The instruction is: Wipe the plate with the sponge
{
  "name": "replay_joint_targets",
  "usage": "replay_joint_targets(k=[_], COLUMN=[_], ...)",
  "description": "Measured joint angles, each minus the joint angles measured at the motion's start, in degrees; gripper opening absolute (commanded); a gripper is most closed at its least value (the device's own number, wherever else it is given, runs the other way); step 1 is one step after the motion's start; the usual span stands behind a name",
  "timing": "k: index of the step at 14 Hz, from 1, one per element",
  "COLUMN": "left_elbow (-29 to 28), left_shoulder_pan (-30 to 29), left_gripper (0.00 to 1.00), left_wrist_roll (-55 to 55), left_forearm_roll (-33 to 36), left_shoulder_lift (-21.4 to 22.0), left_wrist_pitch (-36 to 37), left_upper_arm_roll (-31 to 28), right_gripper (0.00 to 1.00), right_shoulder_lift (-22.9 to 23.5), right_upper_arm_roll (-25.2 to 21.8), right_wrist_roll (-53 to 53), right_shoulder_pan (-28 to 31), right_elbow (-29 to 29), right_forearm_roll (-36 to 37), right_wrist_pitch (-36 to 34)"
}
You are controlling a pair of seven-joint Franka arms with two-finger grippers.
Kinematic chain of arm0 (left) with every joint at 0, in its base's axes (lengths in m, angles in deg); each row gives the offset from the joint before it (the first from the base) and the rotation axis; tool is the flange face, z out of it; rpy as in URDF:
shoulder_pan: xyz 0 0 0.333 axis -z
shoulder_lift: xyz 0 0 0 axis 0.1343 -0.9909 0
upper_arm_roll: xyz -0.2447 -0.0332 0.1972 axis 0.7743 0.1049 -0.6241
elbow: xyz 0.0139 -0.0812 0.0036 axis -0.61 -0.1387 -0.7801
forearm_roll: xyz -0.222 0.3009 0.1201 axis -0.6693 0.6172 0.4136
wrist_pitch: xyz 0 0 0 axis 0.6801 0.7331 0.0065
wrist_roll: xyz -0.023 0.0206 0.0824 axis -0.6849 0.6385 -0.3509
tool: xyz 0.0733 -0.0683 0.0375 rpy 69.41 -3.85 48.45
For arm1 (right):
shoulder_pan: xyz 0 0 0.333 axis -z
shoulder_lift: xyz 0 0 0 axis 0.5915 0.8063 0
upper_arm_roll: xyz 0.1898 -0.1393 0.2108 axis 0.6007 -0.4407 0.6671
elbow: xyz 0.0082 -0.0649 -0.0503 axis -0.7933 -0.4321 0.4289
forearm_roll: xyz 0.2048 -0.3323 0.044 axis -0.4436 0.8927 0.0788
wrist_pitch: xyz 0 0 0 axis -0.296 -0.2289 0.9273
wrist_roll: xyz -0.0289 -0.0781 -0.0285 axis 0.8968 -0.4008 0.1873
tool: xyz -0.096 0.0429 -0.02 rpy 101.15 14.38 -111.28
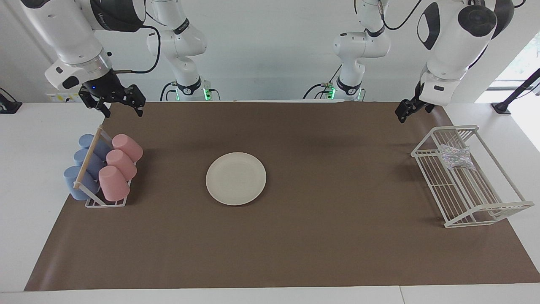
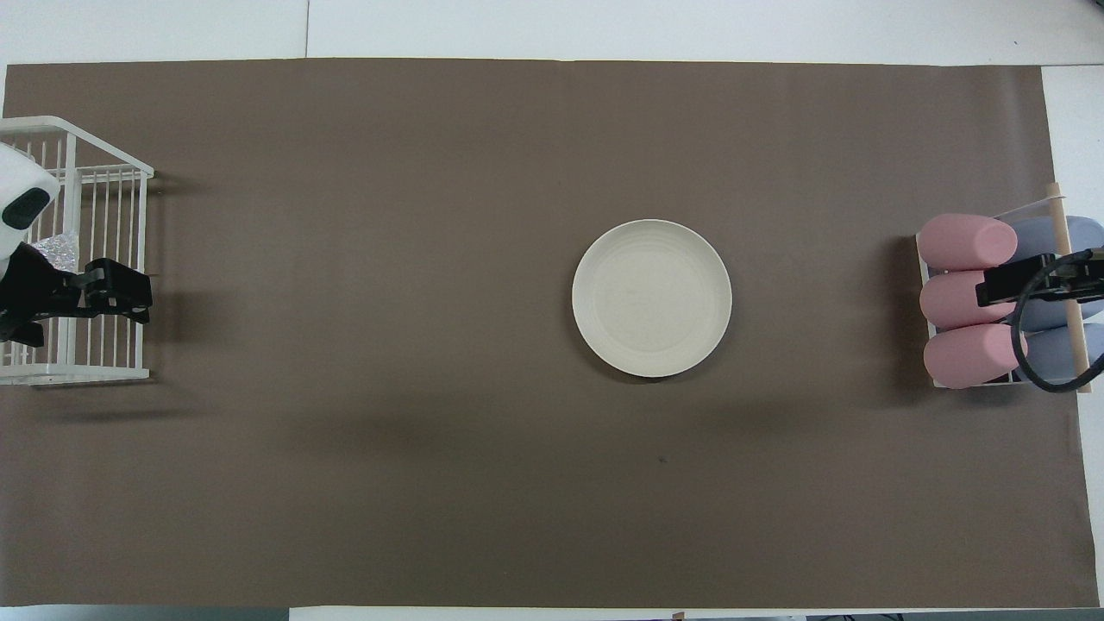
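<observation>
Robotics lab; two white arms (image 1: 447,46) bolted at a paper-covered table (image 1: 295,253); bare white wall

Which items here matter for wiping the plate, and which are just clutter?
For the job:
plate, mid-mat
sponge, in the wire rack
left gripper, empty
right gripper, empty, waiting

Lying about:
pink cups
blue cups

sponge (image 2: 56,252) half hidden under left arm, blue cups (image 2: 1056,280) partly behind right claw (image 2: 1018,289)

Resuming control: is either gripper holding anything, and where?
Nothing held. Left gripper and right gripper are open; the speckled silvery sponge lies in the white wire rack.
</observation>
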Motion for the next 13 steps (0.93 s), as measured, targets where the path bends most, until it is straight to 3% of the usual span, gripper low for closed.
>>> replay_joint_targets(k=[3, 6, 13], left_elbow=[1.16, 8.96, 8.69], left_shoulder_pan=[-0.39, -0.30, 0.73], left_gripper=[1.00, 1.00, 1.00], left_wrist_roll=[-2.89, -1.92, -1.89], left_forearm_roll=[-5.68, -8.21, -7.76], left_shoulder_lift=[1.22, -1.49, -5.22], left_wrist_pitch=[1.35, 4.92, 4.03], left_upper_arm_roll=[-0.72, -1.25, -1.12], right_gripper=[1.00, 1.00, 1.00], right_shoulder_lift=[0.00, 0.00, 0.00], right_upper_arm_roll=[0.00, 0.00, 0.00], right_wrist_roll=[0.00, 0.00, 0.00], right_shoulder_pan=[0.00, 0.01, 0.02], right_elbow=[0.00, 0.00, 0.00], right_forearm_roll=[0.00, 0.00, 0.00], right_wrist_pitch=[0.00, 0.00, 0.00])
